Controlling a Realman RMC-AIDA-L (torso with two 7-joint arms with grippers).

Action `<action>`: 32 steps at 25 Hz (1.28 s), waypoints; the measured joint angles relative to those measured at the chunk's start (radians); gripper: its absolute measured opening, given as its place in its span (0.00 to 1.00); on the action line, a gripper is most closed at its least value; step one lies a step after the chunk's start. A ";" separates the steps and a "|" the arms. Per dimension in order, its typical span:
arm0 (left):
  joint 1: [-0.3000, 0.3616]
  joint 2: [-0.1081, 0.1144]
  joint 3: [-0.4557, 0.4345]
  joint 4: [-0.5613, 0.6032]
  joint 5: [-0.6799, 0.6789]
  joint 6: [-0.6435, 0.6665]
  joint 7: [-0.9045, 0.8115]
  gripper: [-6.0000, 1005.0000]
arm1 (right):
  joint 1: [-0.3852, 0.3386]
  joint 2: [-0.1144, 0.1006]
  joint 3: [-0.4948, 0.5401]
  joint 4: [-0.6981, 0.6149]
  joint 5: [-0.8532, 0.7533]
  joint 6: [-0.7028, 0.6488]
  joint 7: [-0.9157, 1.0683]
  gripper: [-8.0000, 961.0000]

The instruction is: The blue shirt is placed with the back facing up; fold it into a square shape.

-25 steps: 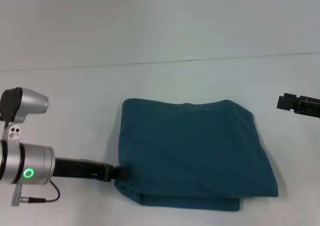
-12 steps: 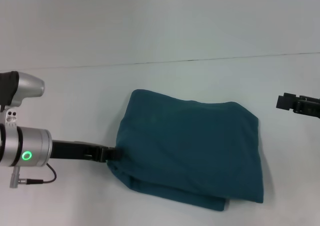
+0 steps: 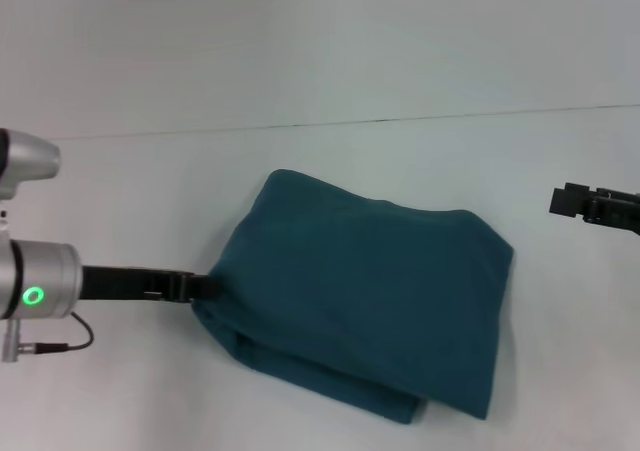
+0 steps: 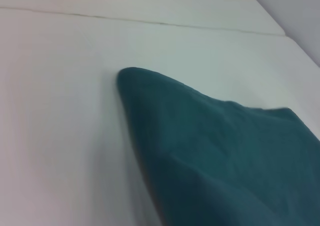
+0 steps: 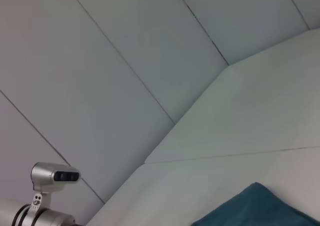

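On the white table (image 3: 120, 181), the blue shirt (image 3: 370, 291) is lying folded into a thick, tilted block near the middle. At its left edge the left gripper (image 3: 205, 289) is pinching the fabric. Far right, the right gripper (image 3: 575, 203) is hovering apart; its fingers' state is unclear.

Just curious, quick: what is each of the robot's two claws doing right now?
Left tool: closed on the blue shirt's left edge.
Right tool: off to the right, holding nothing; open or closed cannot be told.
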 joint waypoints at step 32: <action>0.098 -0.024 -0.100 0.018 -0.006 0.280 0.042 0.07 | -0.001 -0.005 -0.004 0.001 -0.001 -0.017 -0.001 0.96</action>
